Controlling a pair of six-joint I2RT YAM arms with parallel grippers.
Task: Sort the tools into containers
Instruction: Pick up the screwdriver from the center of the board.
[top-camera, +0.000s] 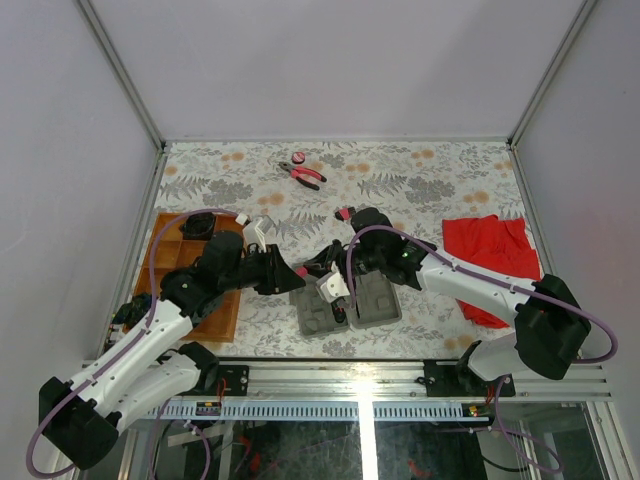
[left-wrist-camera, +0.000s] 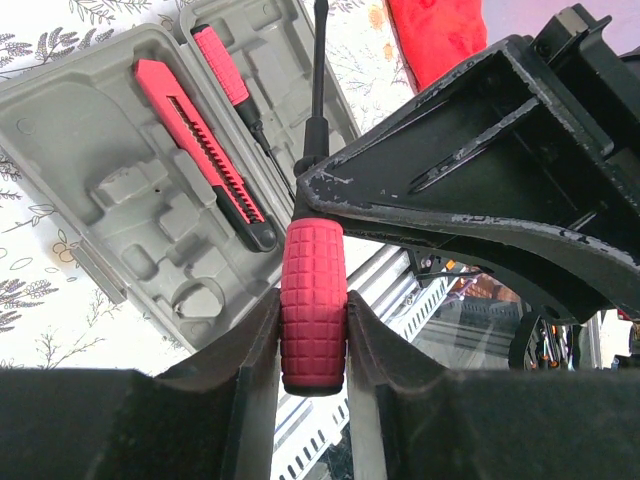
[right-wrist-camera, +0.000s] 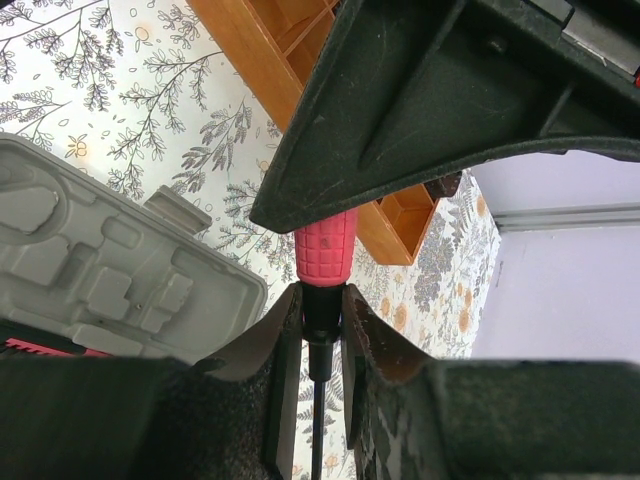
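floral table (top-camera: 420, 180); left end effector (left-wrist-camera: 313, 310), right end effector (right-wrist-camera: 320, 297) clamp screwdriver (left-wrist-camera: 314, 255).

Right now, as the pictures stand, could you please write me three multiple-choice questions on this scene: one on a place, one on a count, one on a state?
1. Where on the table do the pliers lie?
A) by the near edge
B) by the far edge
C) by the right edge

2. How many pink-handled tools show in the grey case in the left wrist view?
A) none
B) four
C) two

3. What holds the lifted screwdriver?
A) both grippers
B) one gripper alone
C) nothing; it lies flat

Answers:
1 B: they rest beyond both arms.
2 C: a knife and a small screwdriver sit in recesses.
3 A: the left gripper clamps its pink handle, and the right gripper its black neck.
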